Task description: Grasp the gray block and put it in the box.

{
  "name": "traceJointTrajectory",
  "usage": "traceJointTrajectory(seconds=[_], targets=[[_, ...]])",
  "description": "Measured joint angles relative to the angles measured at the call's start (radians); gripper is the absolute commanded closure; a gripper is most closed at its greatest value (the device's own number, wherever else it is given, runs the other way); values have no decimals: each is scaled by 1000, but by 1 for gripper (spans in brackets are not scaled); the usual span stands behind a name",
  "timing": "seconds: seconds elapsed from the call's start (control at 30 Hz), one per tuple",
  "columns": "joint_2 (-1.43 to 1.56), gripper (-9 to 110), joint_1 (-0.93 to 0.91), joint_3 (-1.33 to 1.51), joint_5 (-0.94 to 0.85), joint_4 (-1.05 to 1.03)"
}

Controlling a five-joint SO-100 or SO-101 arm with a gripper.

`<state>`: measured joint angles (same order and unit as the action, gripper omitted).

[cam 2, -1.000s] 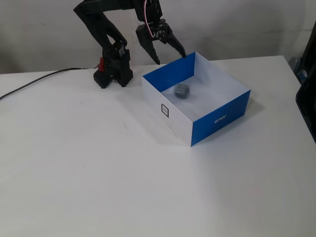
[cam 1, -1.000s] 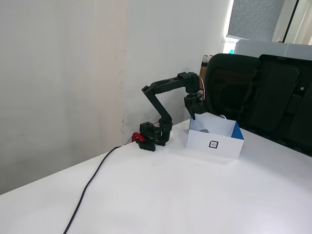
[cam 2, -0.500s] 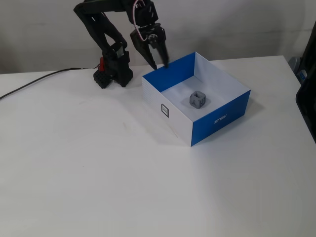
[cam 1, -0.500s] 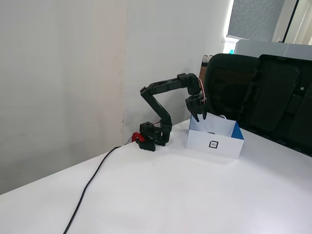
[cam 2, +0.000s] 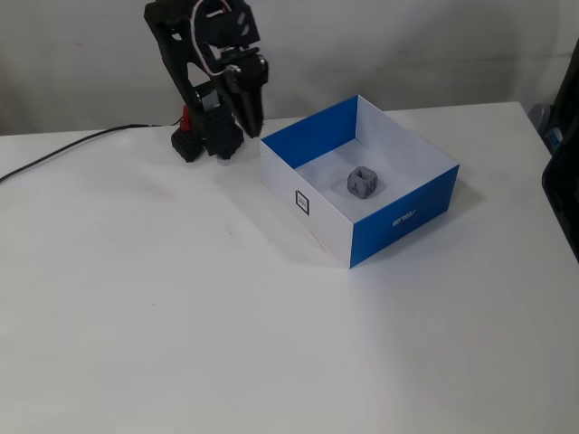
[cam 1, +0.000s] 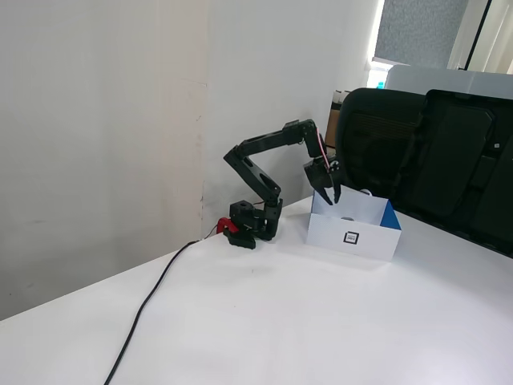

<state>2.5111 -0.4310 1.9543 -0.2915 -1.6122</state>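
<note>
The gray block [cam 2: 362, 183], a small rounded cube with a pale Y-like mark on the face turned toward the camera, is lying loose on the white floor of the box [cam 2: 398, 220], off to the right of my pincer [cam 2: 251, 127] in a fixed view and well apart from it. The box is low, rectangular cardboard, white inside and on its left wall, blue on its near right side and along the inner back wall. A small black square mark [cam 2: 302, 202] is sitting on the white wall; faint pale lettering is showing on the blue side, too small for me to read. In a fixed view the box [cam 1: 353, 234] is standing just below and right of my pincer [cam 1: 330, 197].

My pincer is hanging tips-down outside the box's left corner, clenched on nothing, its black fingers pressed together. Behind it my black base [cam 2: 206, 137] is resting on the smooth white surface [cam 2: 181, 316], with a black cable [cam 2: 63, 152] trailing away left.
</note>
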Motion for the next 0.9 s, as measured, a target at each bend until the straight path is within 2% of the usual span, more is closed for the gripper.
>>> traceJointTrajectory(seconds=[0.37, 0.6, 0.9], targets=[[209, 101, 334, 170, 15, 41], [272, 101, 456, 264, 12, 98], [308, 101, 517, 383, 12, 250]])
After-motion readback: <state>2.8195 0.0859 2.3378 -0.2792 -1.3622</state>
